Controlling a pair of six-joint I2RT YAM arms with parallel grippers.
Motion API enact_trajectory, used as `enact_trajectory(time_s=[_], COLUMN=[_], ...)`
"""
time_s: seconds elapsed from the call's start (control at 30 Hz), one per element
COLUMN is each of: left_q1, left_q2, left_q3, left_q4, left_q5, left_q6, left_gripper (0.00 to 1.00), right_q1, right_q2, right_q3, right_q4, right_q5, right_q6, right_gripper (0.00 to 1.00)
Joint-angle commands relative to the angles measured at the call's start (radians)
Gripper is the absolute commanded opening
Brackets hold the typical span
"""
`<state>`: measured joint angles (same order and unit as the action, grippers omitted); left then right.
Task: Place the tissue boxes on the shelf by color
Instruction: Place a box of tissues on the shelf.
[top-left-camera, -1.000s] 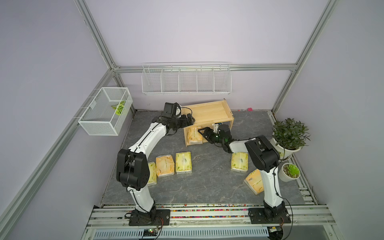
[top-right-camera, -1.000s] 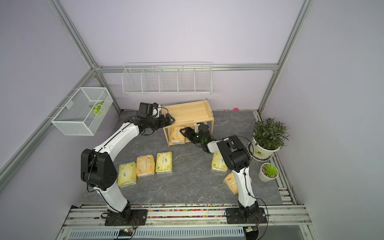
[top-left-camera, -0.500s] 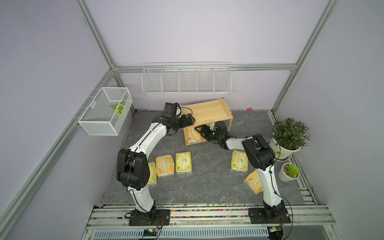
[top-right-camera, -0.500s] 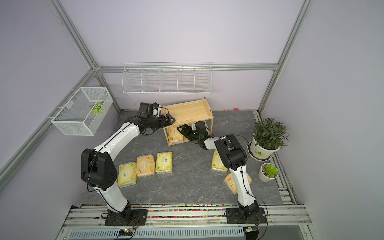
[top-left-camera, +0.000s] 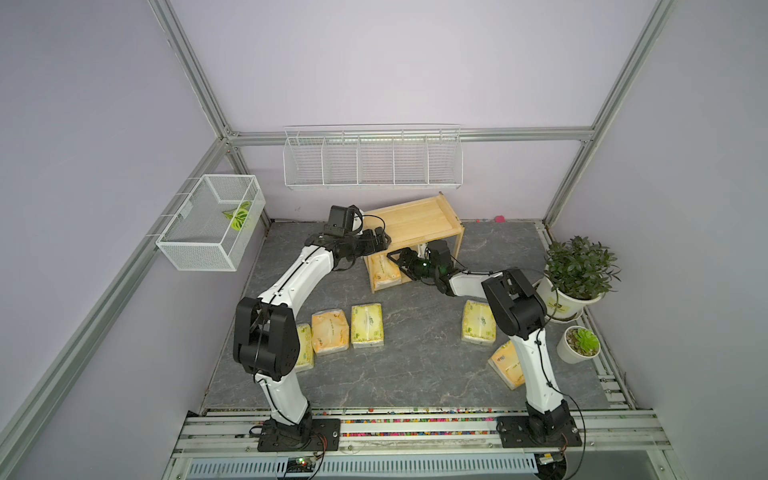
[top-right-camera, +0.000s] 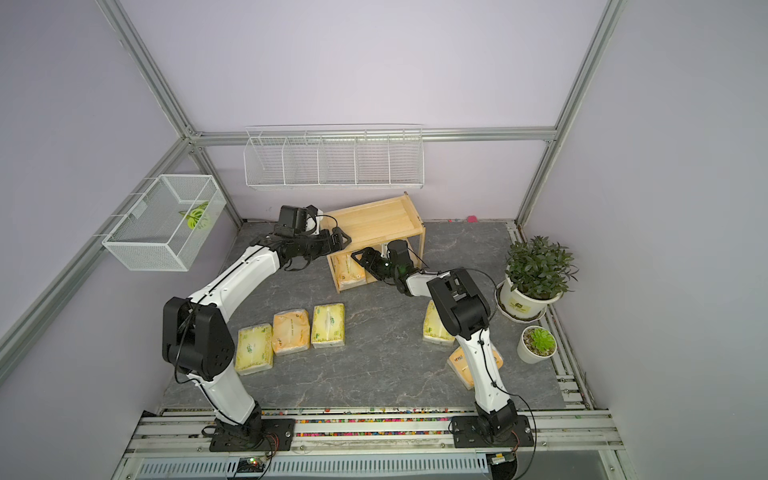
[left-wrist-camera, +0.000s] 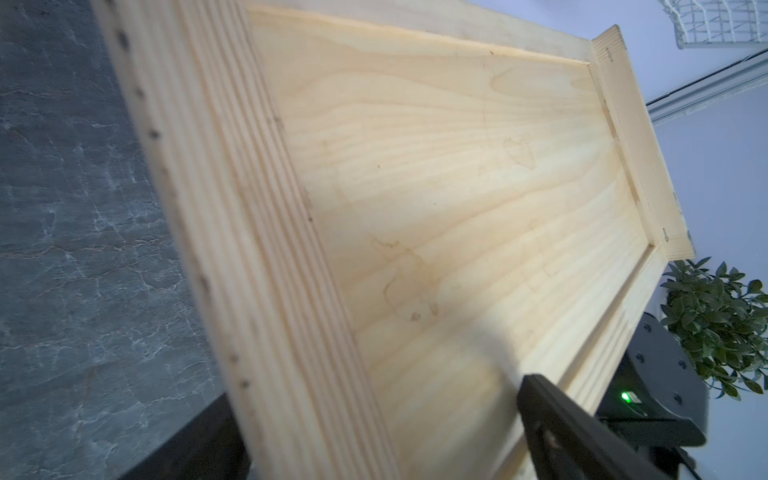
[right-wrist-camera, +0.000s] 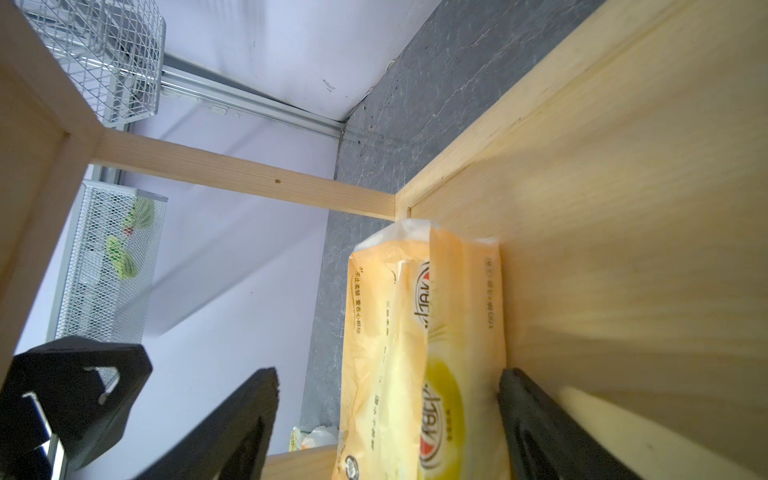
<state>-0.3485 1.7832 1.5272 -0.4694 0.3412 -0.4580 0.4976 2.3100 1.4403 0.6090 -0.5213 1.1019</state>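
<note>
The light wooden shelf (top-left-camera: 415, 218) (top-right-camera: 374, 220) stands at the back. My left gripper (top-left-camera: 380, 239) (left-wrist-camera: 382, 432) is open, its jaws straddling the rim at the left end of the shelf's top tray (left-wrist-camera: 457, 187). My right gripper (top-left-camera: 395, 259) (right-wrist-camera: 388, 374) reaches into the lower tier, open. An orange tissue box (right-wrist-camera: 415, 332) (top-left-camera: 382, 272) lies on that tier between its fingers, with a gap on one side. On the floor lie a yellow-green box (top-left-camera: 303, 347), an orange box (top-left-camera: 329, 337), a yellow-green box (top-left-camera: 366, 331), another yellow-green box (top-left-camera: 478, 322) and an orange box (top-left-camera: 507, 368).
A white wire divided rack (top-left-camera: 372, 160) hangs on the back wall and a white mesh basket (top-left-camera: 212, 226) on the left wall. Two potted plants (top-left-camera: 577, 274) (top-left-camera: 582, 343) stand at the right edge. Metal frame posts bound the floor.
My right gripper has pushed further left into the lower tier, along the orange box. The left gripper has stayed on the shelf's top rim.
</note>
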Motion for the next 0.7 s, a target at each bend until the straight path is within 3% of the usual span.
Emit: enact_trajectory(time_s=[0.0,0.37,0.67], left_q1=[-0.01,-0.01,-0.012], left_q2=[0.019,0.016,0.012], left_q3=[-0.017,-0.012,-0.022], left_q4=[-0.027,-0.026,-0.026], left_q5=[0.005,0.002,0.008], left_q6=[0.016,0.013,0.013], left_gripper=[1.0,1.0,1.0], right_q1=[0.009,0.01,0.01], right_q2=[-0.035,-0.114,-0.058], right_q3=[-0.075,-0.25,-0.215], right_q4=[-0.026,0.124,0.227], right_q5=[0.021,0.112,0.145], right_q6=[-0.034,-0.001,0.075], right_gripper=[0.89,0.89,0.89])
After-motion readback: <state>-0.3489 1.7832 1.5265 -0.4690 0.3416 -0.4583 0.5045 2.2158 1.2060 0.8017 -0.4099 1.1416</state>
